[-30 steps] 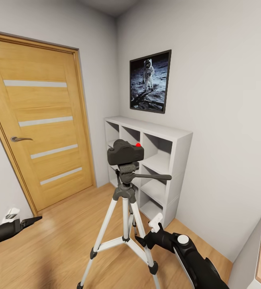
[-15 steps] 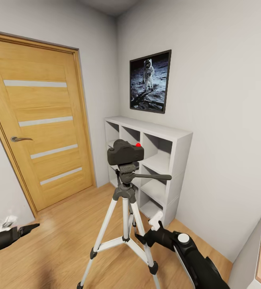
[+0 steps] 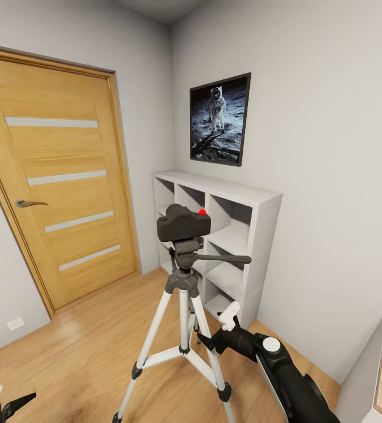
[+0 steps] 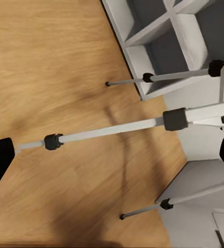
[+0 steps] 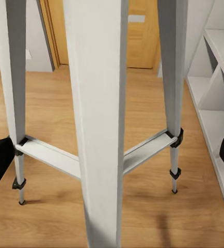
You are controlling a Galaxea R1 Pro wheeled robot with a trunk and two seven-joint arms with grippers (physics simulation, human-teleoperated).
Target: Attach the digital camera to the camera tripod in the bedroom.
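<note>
Right arm: glossy black housing, round white cap on one joint, pale panel along the forearm. Right gripper: two black fingers, a white piece mounted on it. Left gripper: same black fingers and white piece (wrist views show black fingertips at frame edges).

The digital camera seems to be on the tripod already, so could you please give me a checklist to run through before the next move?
1. Digital camera sits on the camera tripod head: ok.
2. Camera locked to the mount: cannot tell.
3. Tripod upright, legs spread on the floor: ok.
4. Right gripper apart from the legs: cannot tell; it is close beside them.
5. Left gripper away from the tripod, low near the floor: ok.
6. Both grippers holding nothing: ok.
</note>
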